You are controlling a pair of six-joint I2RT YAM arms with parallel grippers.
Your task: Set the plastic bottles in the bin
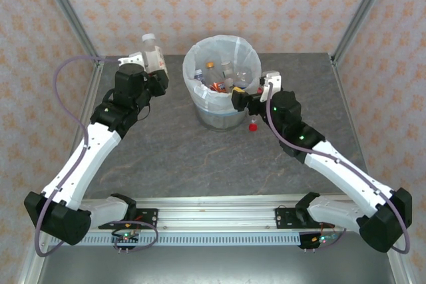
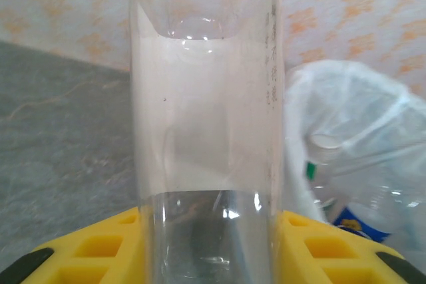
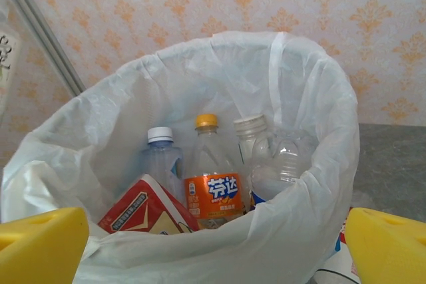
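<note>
From above, my left gripper (image 1: 155, 71) clamps a clear bottle (image 1: 152, 53), with the bin (image 1: 213, 116) to its right. My left wrist camera shows the bottle upright between my yellow pads (image 2: 100, 247). In my right wrist camera, my right gripper (image 3: 213, 247) is spread wide, and the bin just ahead holds bottles (image 3: 212, 191).

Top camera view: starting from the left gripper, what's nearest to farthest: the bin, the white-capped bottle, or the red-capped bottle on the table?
1. The white-capped bottle, held in the left gripper.
2. The bin, just to its right.
3. The red-capped bottle, on the table past the bin's right side.
</note>
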